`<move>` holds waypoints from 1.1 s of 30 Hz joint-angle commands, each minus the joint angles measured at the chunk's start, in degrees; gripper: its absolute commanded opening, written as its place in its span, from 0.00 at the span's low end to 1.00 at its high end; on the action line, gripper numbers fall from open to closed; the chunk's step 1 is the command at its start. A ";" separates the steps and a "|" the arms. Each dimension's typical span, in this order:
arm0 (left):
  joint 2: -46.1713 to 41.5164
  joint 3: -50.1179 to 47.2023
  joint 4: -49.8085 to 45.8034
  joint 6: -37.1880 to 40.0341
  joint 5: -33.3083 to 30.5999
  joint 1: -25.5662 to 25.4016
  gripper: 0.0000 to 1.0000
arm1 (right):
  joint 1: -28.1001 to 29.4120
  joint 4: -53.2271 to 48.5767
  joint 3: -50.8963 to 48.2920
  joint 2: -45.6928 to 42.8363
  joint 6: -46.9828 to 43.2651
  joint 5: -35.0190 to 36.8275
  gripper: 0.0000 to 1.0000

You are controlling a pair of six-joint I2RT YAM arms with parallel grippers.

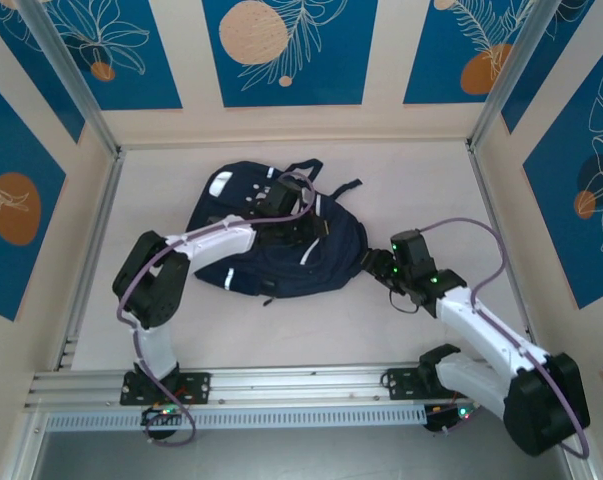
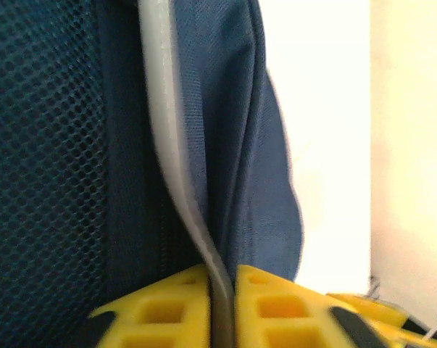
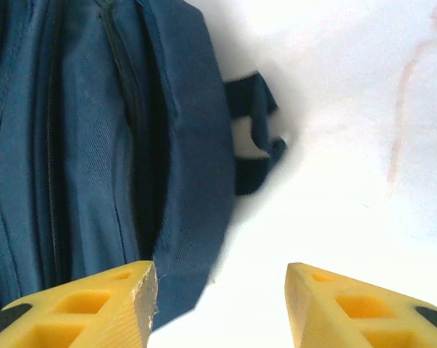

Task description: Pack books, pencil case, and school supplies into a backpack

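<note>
The navy backpack [image 1: 301,272] lies in the middle of the table, with white reflective patches near its far end. My left gripper [image 1: 299,228] hovers over its top. In the left wrist view the left gripper [image 2: 223,281] has its yellow fingers [image 2: 178,308] pressed onto a pale grey strip [image 2: 164,123] of the backpack [image 2: 236,109]. My right gripper [image 1: 379,266] sits at the bag's right edge. There the right gripper [image 3: 222,286] stands open, its left finger [image 3: 95,304] over the backpack's [image 3: 95,145] corner, gripping nothing. Books, pencil case and school supplies are out of view.
A dark strap loop [image 3: 254,138] sticks out from the bag onto the pale table [image 3: 348,181]. Blue mesh fabric [image 2: 37,181] lies left of the pinched strip. Cream walls with blue panels [image 1: 281,50] enclose the table; a metal rail [image 1: 281,380] runs along the near edge.
</note>
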 commanded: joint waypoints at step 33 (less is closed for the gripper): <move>-57.72 -33.32 -27.19 4.28 -28.38 1.32 0.77 | 39.35 0.92 13.29 20.51 -12.53 -2.78 0.51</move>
